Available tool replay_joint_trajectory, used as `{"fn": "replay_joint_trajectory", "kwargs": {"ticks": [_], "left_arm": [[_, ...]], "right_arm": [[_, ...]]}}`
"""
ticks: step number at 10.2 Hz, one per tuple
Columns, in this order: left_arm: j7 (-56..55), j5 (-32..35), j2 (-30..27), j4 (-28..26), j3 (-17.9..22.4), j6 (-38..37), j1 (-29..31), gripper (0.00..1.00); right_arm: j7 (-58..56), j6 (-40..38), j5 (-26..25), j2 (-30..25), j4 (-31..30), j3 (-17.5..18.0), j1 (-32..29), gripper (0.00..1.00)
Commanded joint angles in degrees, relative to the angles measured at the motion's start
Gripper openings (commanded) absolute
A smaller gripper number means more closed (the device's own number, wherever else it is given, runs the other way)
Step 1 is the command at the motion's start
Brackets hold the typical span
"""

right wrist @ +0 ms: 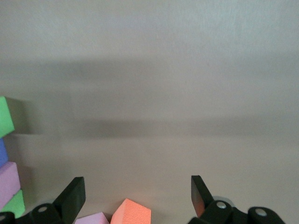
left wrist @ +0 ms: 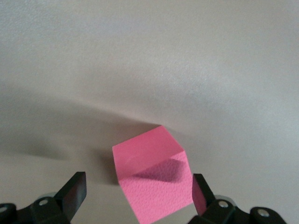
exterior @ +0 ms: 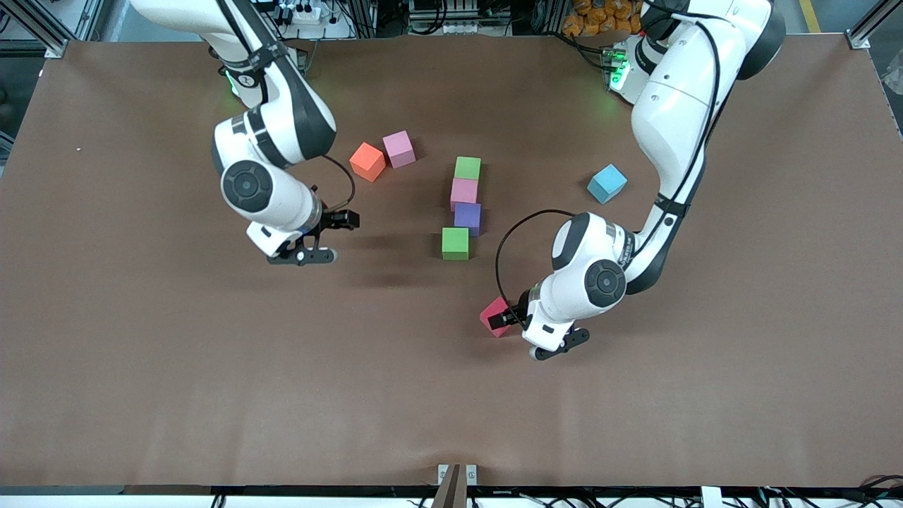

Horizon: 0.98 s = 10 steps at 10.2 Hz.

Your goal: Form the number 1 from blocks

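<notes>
A robotics lab: two white robot arms (exterior: 282, 127) are mounted along one edge of a table (exterior: 141, 367) covered in plain brown matting, with aluminium framing (exterior: 42, 28), a power strip (exterior: 307, 14) and loose cables (exterior: 437, 21) crowding the edge by the arm bases.

Four cubes lie on the table in a row running toward the front camera: a green block (exterior: 467, 168) farthest from it, then a pale pink block (exterior: 463, 192), a purple block (exterior: 468, 216), and a second green block (exterior: 455, 243) nearest, shifted slightly toward the right arm's end. The red block (exterior: 494, 315) lies apart, nearer the camera, turned askew.
</notes>
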Motion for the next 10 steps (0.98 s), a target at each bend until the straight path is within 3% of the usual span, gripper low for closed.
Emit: {"fn": "replay_joint_trajectory", "kwargs": {"ticks": [1, 4, 8, 9, 10], "left_arm": [[-0.61, -2.86, 2.7, 4.77, 0.96, 0.58, -1.23, 1.0], [-1.05, -5.24, 4.11, 5.58, 1.22, 1.81, -2.11, 1.0], [-1.93, -5.24, 5.78, 5.58, 1.31, 2.61, -2.73, 1.0], [-1.84, -5.33, 6.31, 5.58, 1.31, 2.61, -2.81, 0.88], [-1.49, -5.24, 6.49, 5.4, 1.57, 3.04, -2.9, 0.46]], "right_arm": [[0.84, 1.48, -0.93, -2.87, -4.01, 0.54, -1.21, 1.0], [0.31, -2.18, -1.19, -4.44, -4.01, 0.37, -2.78, 1.0], [-10.37, -7.12, -1.02, -6.47, 0.63, 0.19, -13.84, 1.0], [-13.37, -7.83, -1.02, -6.38, 2.04, -0.5, -15.26, 1.0], [-16.01, -8.35, -1.02, -5.86, 3.79, -2.43, -15.62, 1.0]]}}
